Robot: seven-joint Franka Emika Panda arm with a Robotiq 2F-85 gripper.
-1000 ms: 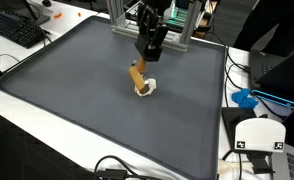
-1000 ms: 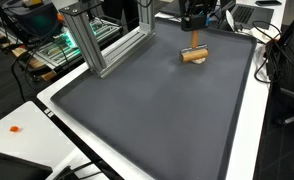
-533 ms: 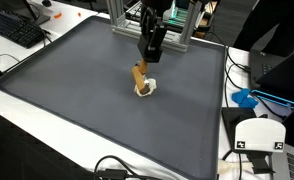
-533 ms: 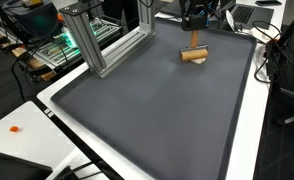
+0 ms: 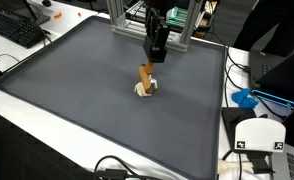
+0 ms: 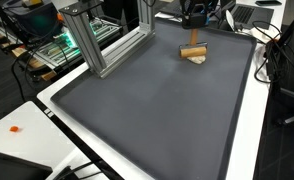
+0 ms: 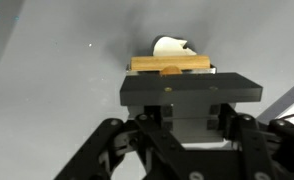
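My gripper [image 5: 153,60] hangs over the far part of the dark grey mat [image 5: 77,100] and is shut on the top of a wooden-handled tool [image 5: 145,76]. The handle stands nearly upright, and a white object lies on the mat by its wooden roller. In an exterior view the gripper [image 6: 194,33] is above the wooden tool [image 6: 193,51] near the mat's far corner. In the wrist view the gripper [image 7: 170,73] body hides the jaws; the wooden piece [image 7: 170,65] and the white object [image 7: 170,46] show just beyond it.
An aluminium frame [image 6: 92,40] stands at the mat's far edge, close behind the arm. A black keyboard [image 5: 17,28] lies off one corner. A blue object [image 5: 245,98] and a white device [image 5: 257,135] sit beside the mat. Cables [image 5: 117,170] run along the near edge.
The gripper has shifted slightly sideways, and the wooden tool has moved along with it. The white object has stayed on the mat.
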